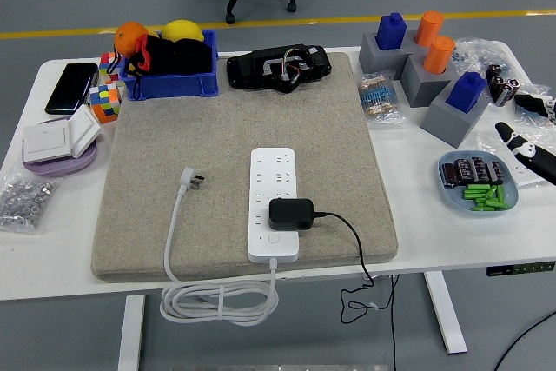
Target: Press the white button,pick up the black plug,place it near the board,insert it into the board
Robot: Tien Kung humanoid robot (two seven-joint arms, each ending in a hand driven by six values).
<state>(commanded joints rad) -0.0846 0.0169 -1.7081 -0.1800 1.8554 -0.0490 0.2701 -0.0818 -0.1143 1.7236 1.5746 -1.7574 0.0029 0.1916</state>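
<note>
Nearest, at six o'clock, a coil of white cable (219,301) hangs over the table's (52,262) front edge and runs up to the white power strip (274,203) lying lengthwise on the grey felt mat (243,136), just below the mat's centre. The black plug (290,214) sits on the strip's near end, apparently already seated in a socket; its thin black cord (352,241) trails off toward five o'clock and drops over the edge. The small white button (274,238) lies just nearer than the plug, at the strip's six-o'clock end.

The plug looks like a light, rigid plastic block with smooth sides, so I judge it wants a firm pinch across its two long flanks, not a pull on the soft cord, which would flex and tilt it. The strip is light too and may slide on the felt under a press.

At three o'clock the right hand (530,145) shows only partly at the picture's edge beyond the blue dish of batteries (479,182); how far its fingers are spread cannot be made out, and it holds nothing visible. The left hand is out of view.

Farther off, at eleven o'clock, stand a blue bin (169,71) and puzzle cubes (106,97); at one o'clock, grey blocks with blue and orange pegs (426,62).
</note>
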